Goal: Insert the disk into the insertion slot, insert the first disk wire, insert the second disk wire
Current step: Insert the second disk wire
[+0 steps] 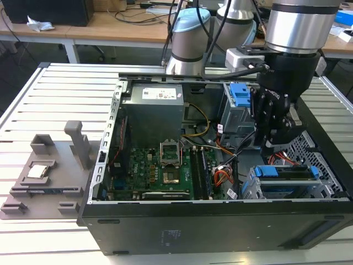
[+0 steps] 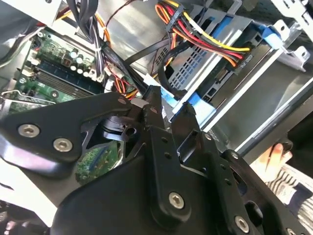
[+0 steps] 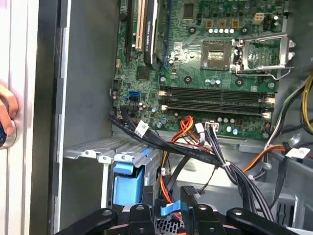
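Observation:
The disk (image 1: pixel 287 172), grey in its bright blue caddy, lies inside the insertion slot (image 1: pixel 249 189), a perforated grey cage at the case's front corner on the exterior view's right. A black plug with yellow, red and black leads (image 2: pixel 229 72) sits against the disk's end. My black gripper (image 1: pixel 273 144) hangs just behind the cage, over a bundle of orange and black cables. In both wrist views its fingers (image 2: pixel 152 100) stand half open with a flat blue wire (image 2: pixel 168 99) showing between them (image 3: pixel 171 208).
The open computer case (image 1: pixel 182 232) lies on a slatted metal table. The motherboard (image 3: pixel 220 73) and loose black cables (image 3: pixel 195 154) lie beside the cage. A person's hand (image 3: pixel 5 117) rests at the case's outer wall. A grey fixture (image 1: pixel 49 176) stands at the exterior view's left.

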### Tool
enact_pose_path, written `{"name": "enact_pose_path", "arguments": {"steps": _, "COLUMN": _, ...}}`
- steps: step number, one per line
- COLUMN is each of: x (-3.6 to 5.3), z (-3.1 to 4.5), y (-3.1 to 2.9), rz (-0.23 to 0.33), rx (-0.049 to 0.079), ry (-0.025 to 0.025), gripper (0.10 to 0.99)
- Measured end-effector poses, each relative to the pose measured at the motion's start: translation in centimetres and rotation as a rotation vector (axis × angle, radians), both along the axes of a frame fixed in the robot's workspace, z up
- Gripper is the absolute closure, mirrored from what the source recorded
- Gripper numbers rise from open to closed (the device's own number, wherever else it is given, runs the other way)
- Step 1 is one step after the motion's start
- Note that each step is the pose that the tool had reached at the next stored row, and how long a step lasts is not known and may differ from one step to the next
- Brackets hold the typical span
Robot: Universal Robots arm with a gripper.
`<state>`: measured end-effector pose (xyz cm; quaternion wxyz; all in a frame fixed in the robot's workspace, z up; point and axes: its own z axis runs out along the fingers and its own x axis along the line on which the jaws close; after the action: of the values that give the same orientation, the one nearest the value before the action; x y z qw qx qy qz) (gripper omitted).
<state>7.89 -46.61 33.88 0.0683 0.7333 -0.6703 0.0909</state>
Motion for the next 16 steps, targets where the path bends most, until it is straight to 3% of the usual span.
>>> {"name": "enact_pose_path", "arguments": {"steps": 3, "x": 0.0, "z": -0.2, "y": 0.01, "rz": 0.044, "rx": -0.041, "ry": 0.0004, "gripper": 0.725}}
{"name": "enact_pose_path", "arguments": {"steps": 6, "x": -0.01, "z": -0.55, "y": 0.03, "rz": 0.046, "rx": -0.07, "ry": 0.001, "gripper": 0.725}}
{"name": "enact_pose_path", "arguments": {"steps": 10, "x": -0.01, "z": -0.55, "y": 0.02, "rz": 0.046, "rx": -0.071, "ry": 0.001, "gripper": 0.725}}
{"name": "enact_pose_path", "arguments": {"steps": 13, "x": -0.01, "z": -0.55, "y": 0.03, "rz": 0.046, "rx": -0.071, "ry": 0.001, "gripper": 0.945}}
{"name": "enact_pose_path", "arguments": {"steps": 16, "x": -0.01, "z": -0.55, "y": 0.03, "rz": 0.046, "rx": -0.071, "ry": 0.001, "gripper": 0.945}}
